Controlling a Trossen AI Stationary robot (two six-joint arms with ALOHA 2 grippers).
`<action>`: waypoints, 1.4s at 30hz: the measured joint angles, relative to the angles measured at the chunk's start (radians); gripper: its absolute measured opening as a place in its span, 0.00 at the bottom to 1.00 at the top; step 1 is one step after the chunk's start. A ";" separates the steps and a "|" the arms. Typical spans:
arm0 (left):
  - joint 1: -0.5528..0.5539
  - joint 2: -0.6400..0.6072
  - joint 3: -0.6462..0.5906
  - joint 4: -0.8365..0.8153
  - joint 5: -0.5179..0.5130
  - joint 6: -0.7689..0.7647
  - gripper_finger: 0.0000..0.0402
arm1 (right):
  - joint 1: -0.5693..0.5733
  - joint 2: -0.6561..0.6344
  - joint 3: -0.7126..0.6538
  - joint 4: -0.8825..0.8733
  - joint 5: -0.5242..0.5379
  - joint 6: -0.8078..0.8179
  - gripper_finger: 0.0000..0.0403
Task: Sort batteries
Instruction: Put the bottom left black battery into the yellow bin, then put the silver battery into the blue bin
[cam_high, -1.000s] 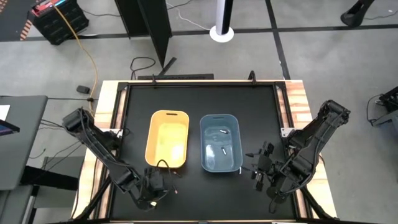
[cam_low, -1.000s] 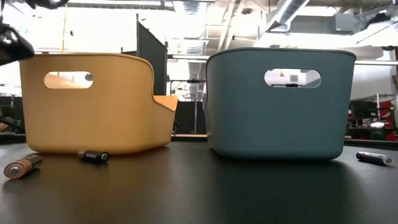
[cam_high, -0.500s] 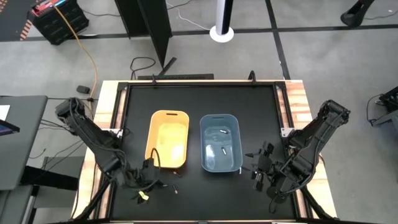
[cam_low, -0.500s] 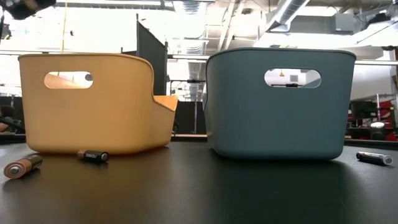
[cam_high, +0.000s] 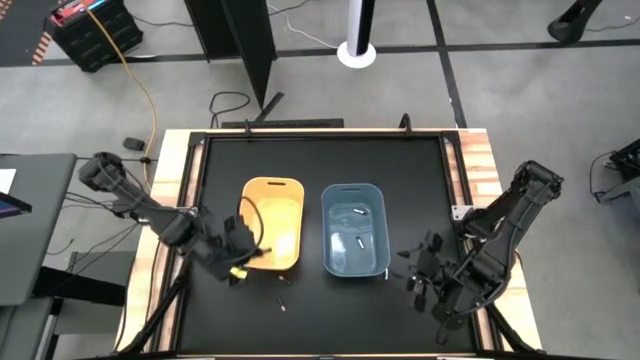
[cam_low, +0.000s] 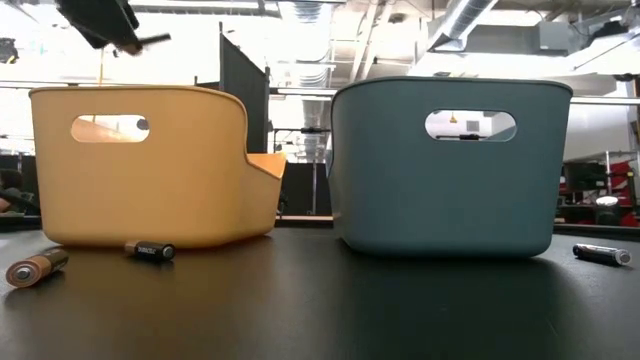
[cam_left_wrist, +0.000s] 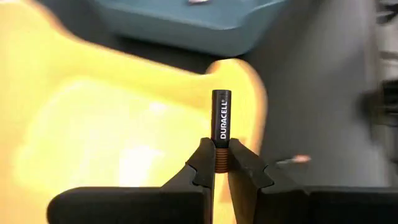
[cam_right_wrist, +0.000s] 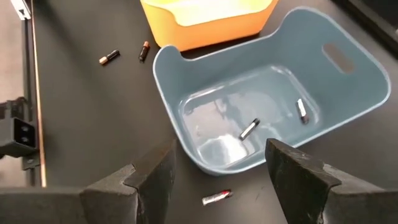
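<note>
My left gripper (cam_high: 238, 262) is shut on a black-and-copper battery (cam_left_wrist: 221, 123), over the near left corner of the yellow bin (cam_high: 270, 195). In the low view this gripper (cam_low: 128, 38) is above the yellow bin's rim. My right gripper (cam_right_wrist: 221, 155) is open and hovers near the blue bin's (cam_high: 353, 197) near right corner. Two pale batteries (cam_right_wrist: 249, 129) (cam_right_wrist: 302, 111) lie on the blue bin's floor. A silvery battery (cam_right_wrist: 216, 198) lies on the table beside the blue bin. Two dark-and-copper batteries (cam_right_wrist: 109, 57) (cam_right_wrist: 144, 50) lie on the table near the yellow bin. My left gripper pinches the battery's copper end (cam_left_wrist: 221, 163) between its two fingertips (cam_left_wrist: 204, 165). The battery lies along the fingers, and its black end (cam_left_wrist: 221, 96) sticks out ahead of them. It is lifted clear, roughly level, and points toward the table's right.
The two bins stand side by side at the middle of the black table (cam_high: 320, 165). Loose batteries (cam_low: 36, 268) (cam_low: 150, 250) (cam_low: 601, 254) lie on the mat near the bins' near side. Wooden table edges run along the left and right.
My left gripper has risen from the mat by the near edge and moved toward the far edge. It now stands over the yellow bin's near left corner, and the battery is carried clear of the table.
</note>
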 joint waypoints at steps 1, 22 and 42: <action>0.023 -0.001 0.000 -0.022 -0.005 0.009 0.04 | 0.004 0.000 0.000 -0.001 -0.007 0.015 0.66; 0.097 0.000 0.000 0.001 -0.033 0.268 0.46 | 0.068 0.341 0.000 -0.117 -0.198 0.612 0.66; -0.161 0.010 0.000 0.184 -0.040 0.468 0.43 | -0.108 0.522 -0.017 -0.003 -0.325 0.644 0.66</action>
